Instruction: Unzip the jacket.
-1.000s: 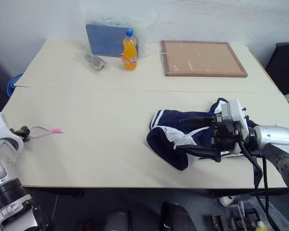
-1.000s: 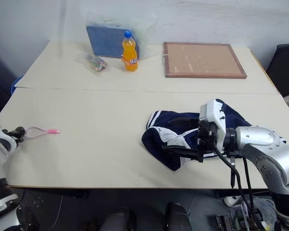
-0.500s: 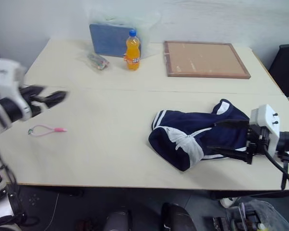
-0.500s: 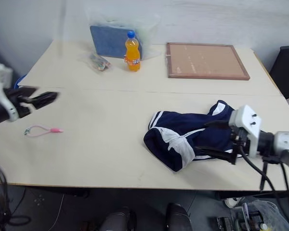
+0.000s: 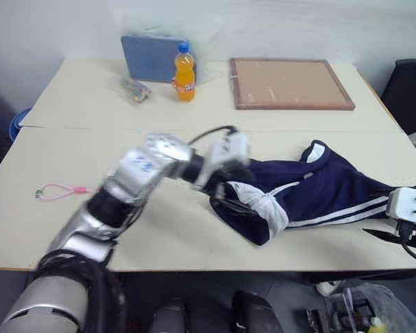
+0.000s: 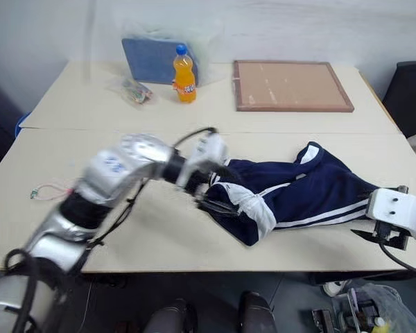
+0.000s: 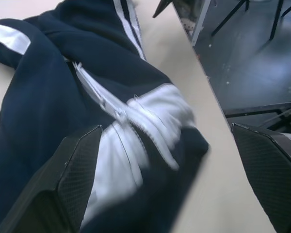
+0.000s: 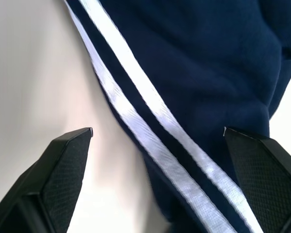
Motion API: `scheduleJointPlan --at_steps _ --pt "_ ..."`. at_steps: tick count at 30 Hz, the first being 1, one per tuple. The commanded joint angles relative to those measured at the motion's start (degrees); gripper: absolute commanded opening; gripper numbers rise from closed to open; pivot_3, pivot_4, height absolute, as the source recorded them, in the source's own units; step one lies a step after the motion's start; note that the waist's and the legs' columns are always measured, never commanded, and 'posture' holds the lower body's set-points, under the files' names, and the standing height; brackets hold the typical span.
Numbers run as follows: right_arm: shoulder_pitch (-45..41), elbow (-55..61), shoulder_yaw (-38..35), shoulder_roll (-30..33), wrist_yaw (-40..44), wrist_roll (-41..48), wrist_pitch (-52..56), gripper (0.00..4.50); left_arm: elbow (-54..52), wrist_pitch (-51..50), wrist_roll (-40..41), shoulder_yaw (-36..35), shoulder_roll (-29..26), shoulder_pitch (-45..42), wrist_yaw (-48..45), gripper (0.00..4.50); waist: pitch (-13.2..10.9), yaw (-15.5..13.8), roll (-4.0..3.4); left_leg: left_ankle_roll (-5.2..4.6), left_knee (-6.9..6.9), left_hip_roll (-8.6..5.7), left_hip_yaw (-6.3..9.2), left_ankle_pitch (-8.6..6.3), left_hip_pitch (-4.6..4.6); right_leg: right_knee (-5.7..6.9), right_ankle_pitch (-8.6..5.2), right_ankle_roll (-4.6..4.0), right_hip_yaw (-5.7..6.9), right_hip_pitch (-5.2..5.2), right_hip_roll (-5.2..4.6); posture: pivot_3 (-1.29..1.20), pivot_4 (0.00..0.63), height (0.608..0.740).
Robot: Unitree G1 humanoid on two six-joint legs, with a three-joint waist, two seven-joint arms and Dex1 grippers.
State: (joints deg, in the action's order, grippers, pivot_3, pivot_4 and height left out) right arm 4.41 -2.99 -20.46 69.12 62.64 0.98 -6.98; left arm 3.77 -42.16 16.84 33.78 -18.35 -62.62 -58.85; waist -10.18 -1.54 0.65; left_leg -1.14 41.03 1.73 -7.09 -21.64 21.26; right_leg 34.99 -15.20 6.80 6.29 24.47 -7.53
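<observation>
Pale and wide, the surface carries the jacket on its right half, bunched up with a striped sleeve trailing toward the right edge; an orange bottle and a framed board stand well behind it.

The left gripper hangs at the jacket's left end, its fingers spread wide and holding nothing. In the left wrist view the light zipper runs between them, just ahead.

The right gripper sits at the right edge by the sleeve stripes, fingers wide too, empty.

The risks, as I judge them: the cloth is crumpled, so closing could pinch a fold or the white panel instead of the zipper pull. With nothing pinning the jacket, a pull could drag the whole bundle rather than open the teeth.
</observation>
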Motion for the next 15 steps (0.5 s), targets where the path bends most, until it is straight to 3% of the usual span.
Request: scheduleJointPlan --at_steps 1,5,12,15 --pt "-1.9 -4.1 2.1 2.1 -3.1 -5.0 -5.6 4.5 4.9 3.6 -7.2 5.6 5.2 -3.0 1.5 4.48 0.0 0.0 -0.04 0.0 -0.03 0.0 0.0 0.0 -0.02 0.0 0.0 0.0 -0.01 0.0 0.0 0.0 0.15 0.74" --pt "-3.9 -9.1 5.1 4.0 -5.9 -9.8 -10.2 4.5 3.7 -0.4 -6.2 7.6 8.8 -2.6 -2.5 4.48 -0.1 0.3 -0.28 -0.01 -0.08 0.03 0.0 0.0 -0.03 0.0 0.0 -0.01 0.01 0.02 0.01 0.0 0.15 0.74" --pt "-9.4 -17.8 9.5 5.7 -9.7 -14.7 -14.7 4.5 4.1 1.9 -13.8 14.6 6.7 -1.3 -4.2 4.48 -0.1 0.3 -0.48 -0.04 0.02 0.04 0.02 0.03 -0.08 0.04 -0.01 -0.01 -0.04 0.01 -0.03 0.0 0.15 0.74" --pt "-12.7 -21.6 11.9 5.2 -12.2 -16.6 -16.0 4.5 5.7 4.7 -17.2 15.4 6.5 -1.3 -3.2 3.93 -0.1 0.2 -0.48 -0.04 0.03 0.04 0.03 0.03 -0.06 0.07 -0.01 -0.01 -0.04 0.02 -0.04 0.0 0.15 0.74"
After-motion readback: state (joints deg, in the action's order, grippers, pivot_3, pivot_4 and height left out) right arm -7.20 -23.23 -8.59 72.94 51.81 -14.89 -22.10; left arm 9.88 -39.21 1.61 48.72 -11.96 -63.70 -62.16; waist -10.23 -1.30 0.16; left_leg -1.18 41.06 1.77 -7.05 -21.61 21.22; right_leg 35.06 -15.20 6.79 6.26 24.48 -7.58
